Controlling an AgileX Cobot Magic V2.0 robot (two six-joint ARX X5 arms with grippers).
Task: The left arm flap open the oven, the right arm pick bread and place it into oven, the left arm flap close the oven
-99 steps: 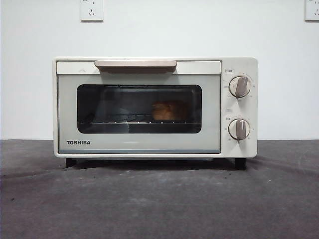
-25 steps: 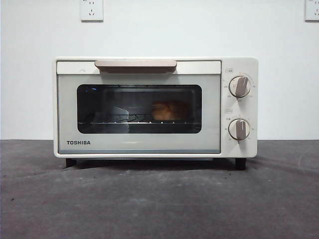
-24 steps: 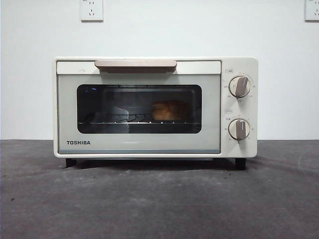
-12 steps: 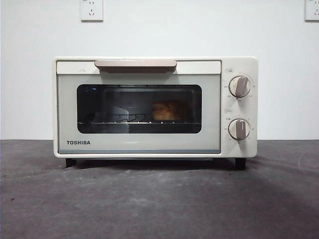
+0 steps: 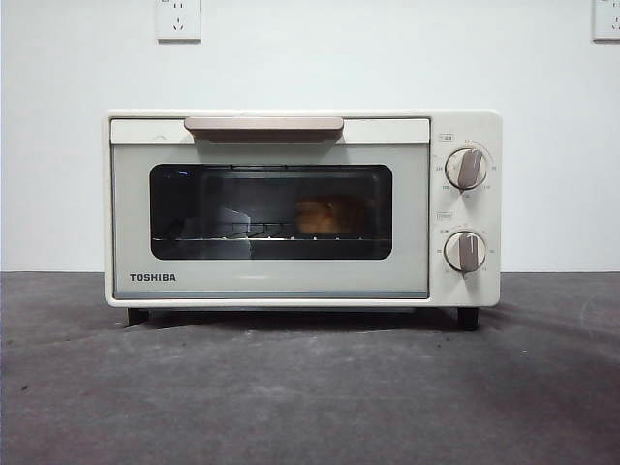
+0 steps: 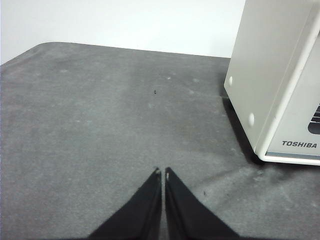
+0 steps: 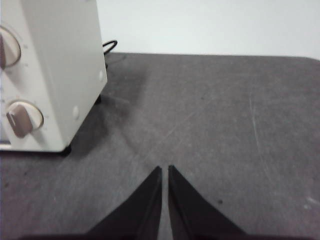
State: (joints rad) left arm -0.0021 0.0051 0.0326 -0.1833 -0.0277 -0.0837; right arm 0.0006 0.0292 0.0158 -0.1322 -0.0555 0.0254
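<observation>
- One oven [image 5: 301, 208] is seen standing on the dark grey table [image 5: 310, 397], square to the front camera, with its door [image 5: 270, 221] shut flush against the body.
- A bread roll [image 5: 329, 215] is seen through the dark glass, resting on the wire rack [image 5: 232, 235], right of the window's middle.
- The beige bar handle [image 5: 263, 125] is found along the door's top edge; nothing is touching it.
- Two beige knobs [image 5: 466, 168] are mounted one above the other on the panel right of the door.
- The left gripper [image 6: 161, 172] is held over bare table beside the oven's left side wall, well apart from it; its jaws are pressed together, with only a hairline slit between the tips, and nothing is pinched.
- The right gripper [image 7: 165, 170] is held over bare table off the oven's knob side, apart from it; its jaws are likewise closed tip to tip and empty.
- Neither arm is caught by the front camera.
- A black cable [image 7: 109, 46] is noted behind the oven's rear corner in the right wrist view.
- Two white wall sockets [image 5: 178, 19] are recorded on the wall above.
</observation>
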